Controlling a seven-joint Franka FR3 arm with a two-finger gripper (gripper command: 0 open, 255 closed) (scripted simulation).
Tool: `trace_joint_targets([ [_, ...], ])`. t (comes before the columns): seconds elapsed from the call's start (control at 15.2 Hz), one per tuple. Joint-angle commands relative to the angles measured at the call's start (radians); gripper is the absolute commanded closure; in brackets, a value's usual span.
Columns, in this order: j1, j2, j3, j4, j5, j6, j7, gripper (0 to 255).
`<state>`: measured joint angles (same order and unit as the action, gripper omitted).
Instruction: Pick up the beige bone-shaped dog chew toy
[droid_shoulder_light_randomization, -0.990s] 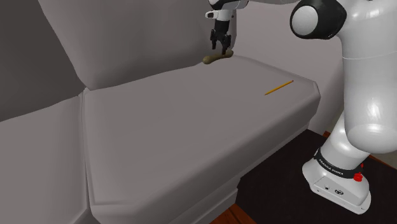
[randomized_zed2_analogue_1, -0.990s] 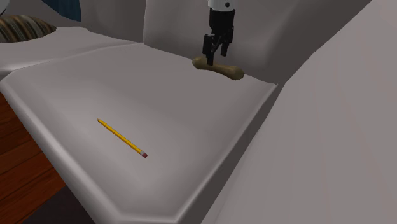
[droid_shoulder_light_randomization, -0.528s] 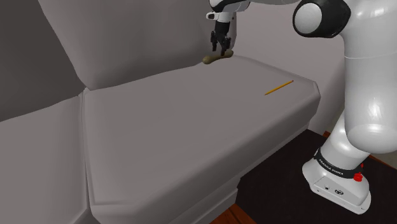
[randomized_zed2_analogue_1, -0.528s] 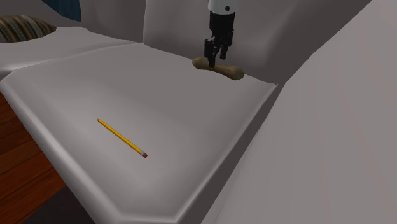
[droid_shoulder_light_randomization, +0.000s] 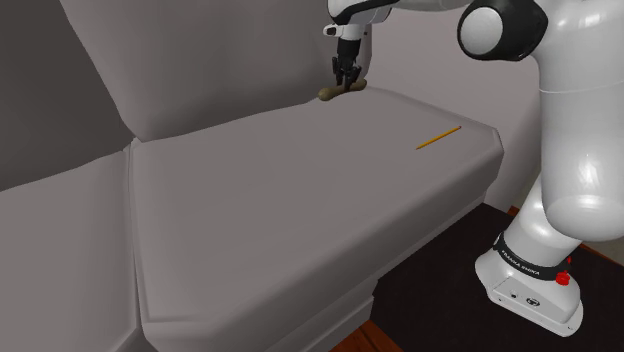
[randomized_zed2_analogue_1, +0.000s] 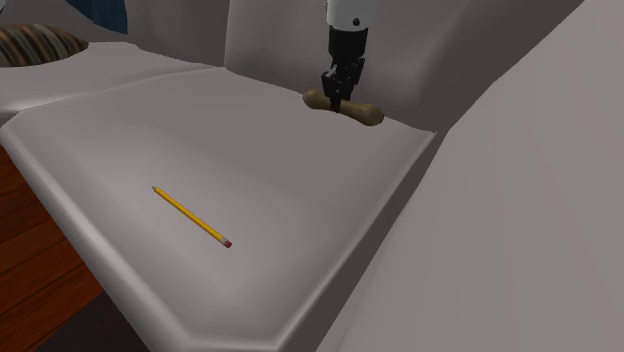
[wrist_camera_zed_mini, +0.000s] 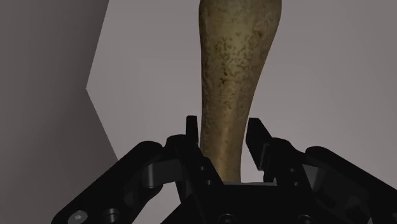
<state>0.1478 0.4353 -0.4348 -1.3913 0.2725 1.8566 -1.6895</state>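
1. Since both fingers (wrist_camera_zed_mini: 257, 143) are seen pressed against its narrow shaft, the tan bone-shaped chew toy (wrist_camera_zed_mini: 232, 76) is judged clasped by the gripper (wrist_camera_zed_mini: 222, 130).
2. The toy is found at upper centre of the shoulder view, resting on the grey sofa cushion (droid_shoulder_light_randomization: 300, 200).
3. Grasping is judged done; a straight upward lift is called for next.
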Motion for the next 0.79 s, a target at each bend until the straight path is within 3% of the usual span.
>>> trace_joint_targets([
  [0.0, 0.000, 0.012, 0.002, -0.004, 0.001, 0.001, 0.002, 255],
  [0.73, -0.021, 0.021, -0.002, 0.160, -0.002, -0.151, 0.020, 255],
])
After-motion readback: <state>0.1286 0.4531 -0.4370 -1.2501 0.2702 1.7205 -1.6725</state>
